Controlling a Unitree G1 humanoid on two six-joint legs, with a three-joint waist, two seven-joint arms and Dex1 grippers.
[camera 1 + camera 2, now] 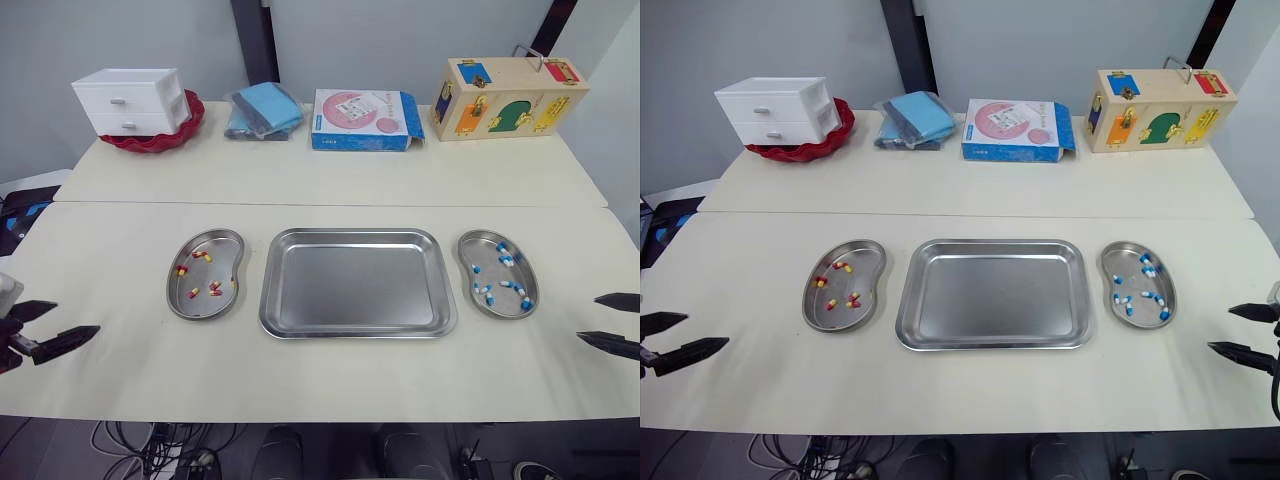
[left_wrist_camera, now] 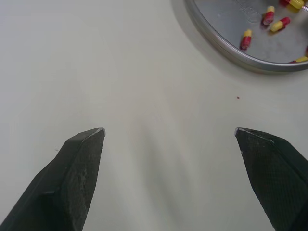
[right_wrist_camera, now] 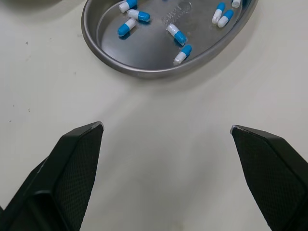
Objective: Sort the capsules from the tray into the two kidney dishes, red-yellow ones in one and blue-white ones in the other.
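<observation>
A steel tray [image 1: 357, 283] lies bare in the middle of the table. Left of it, a kidney dish [image 1: 207, 273] holds several red-yellow capsules [image 1: 214, 289]. Right of it, a second kidney dish [image 1: 497, 273] holds several blue-white capsules [image 1: 485, 292]. My left gripper [image 1: 48, 325] hovers open near the table's left front, well left of the red-yellow dish. My right gripper [image 1: 610, 323] is open at the right front, just beyond the blue-white dish. In the wrist views, the left fingers [image 2: 72, 178] and the right fingers [image 3: 72, 173] stand wide apart over bare tabletop, nothing between them.
Along the back stand a white drawer unit [image 1: 132, 101] on a red dish, a blue cloth bundle [image 1: 263, 110], a blue-pink box [image 1: 364, 120] and a wooden latch box [image 1: 508, 97]. A seam [image 1: 330, 203] runs across the table.
</observation>
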